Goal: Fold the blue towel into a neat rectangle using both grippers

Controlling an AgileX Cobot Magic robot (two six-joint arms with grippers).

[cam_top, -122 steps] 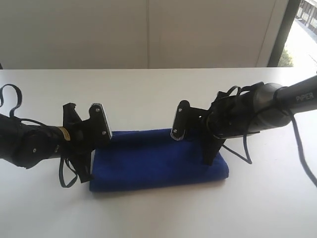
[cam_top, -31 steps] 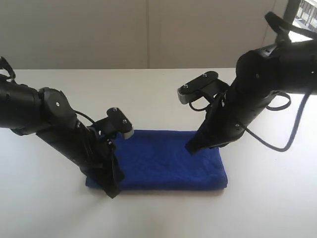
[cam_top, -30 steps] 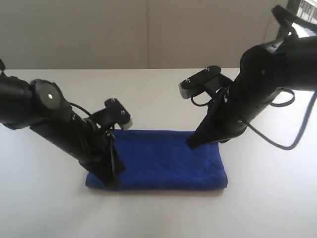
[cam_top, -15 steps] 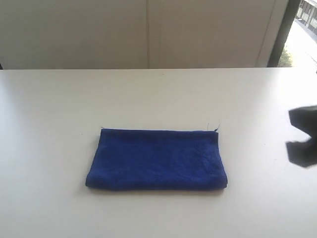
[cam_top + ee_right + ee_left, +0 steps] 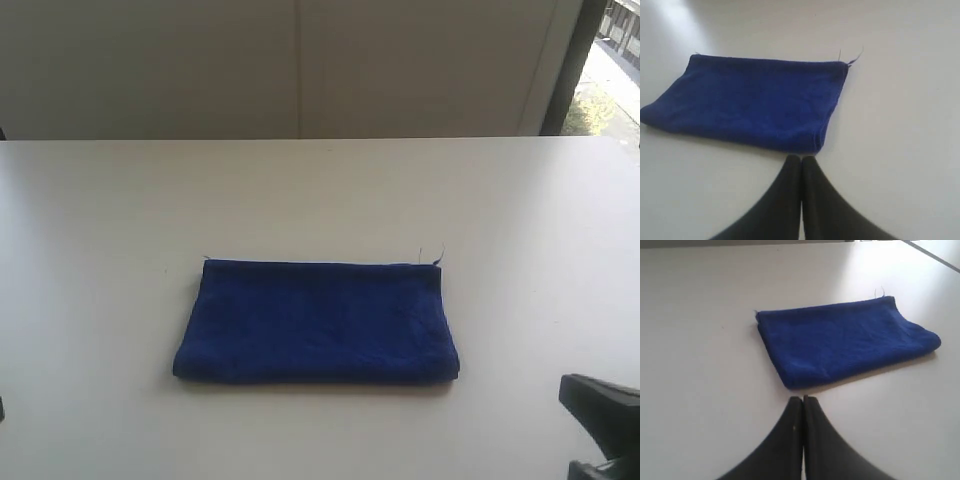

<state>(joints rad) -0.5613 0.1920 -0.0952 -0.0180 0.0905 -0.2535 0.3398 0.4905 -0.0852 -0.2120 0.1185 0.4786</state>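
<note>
The blue towel (image 5: 318,320) lies folded into a flat rectangle in the middle of the white table (image 5: 320,190), with loose threads at its far right corner. Nothing touches it. In the left wrist view my left gripper (image 5: 803,399) is shut and empty, hovering short of the blue towel (image 5: 845,337). My right gripper (image 5: 801,158) is shut and empty too, well clear of the blue towel (image 5: 755,97). The exterior view shows only a black part of the right arm (image 5: 603,420) at its bottom right corner; the left arm is almost wholly out of that view.
A pale wall (image 5: 300,65) runs behind the table's far edge. A dark window frame (image 5: 570,65) stands at the far right.
Both arms pulled back farther from the towel. The right arm's black part dropped from the right edge to the bottom right corner. The towel stayed put.
</note>
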